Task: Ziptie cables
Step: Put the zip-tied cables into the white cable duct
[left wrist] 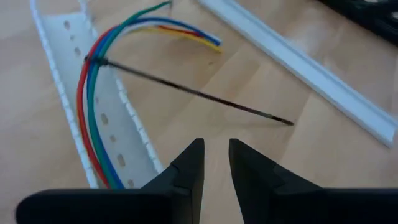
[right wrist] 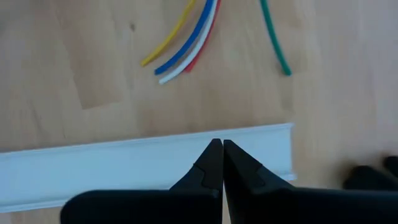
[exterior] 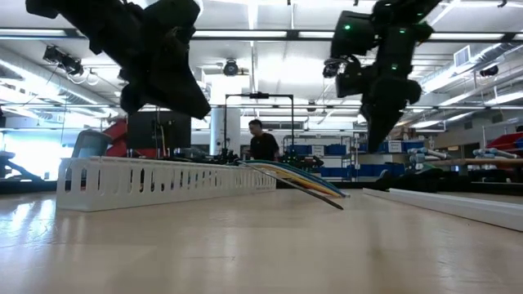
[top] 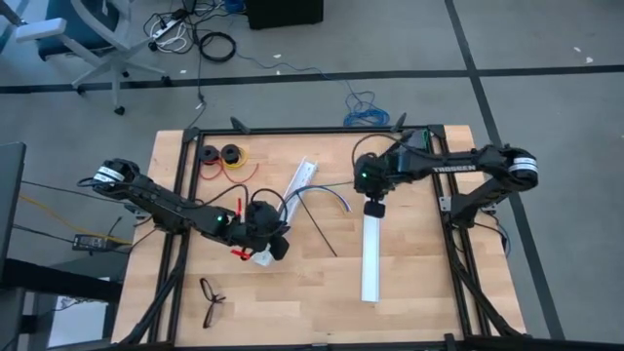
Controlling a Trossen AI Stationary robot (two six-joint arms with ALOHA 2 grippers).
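Your counter [top: 419, 292] is a pale wood-grain top inside a black metal frame, with grey floor around it. The cables [left wrist: 93, 93], smooth round wires in red, green, blue, yellow and white, lie along a white slotted plastic rail [left wrist: 56, 74] near the counter's middle, their loose ends fanning out past it. The ziptie [left wrist: 199, 93], a thin straight black strip, is cinched around the bundle, and its long tail runs out across the bare wood. Your left tool [left wrist: 216, 163] hovers above the wood near that tail, its fingers slightly parted and empty. Your right tool [right wrist: 222, 163] is clenched, holding nothing, over a smooth white rail [right wrist: 124, 165].
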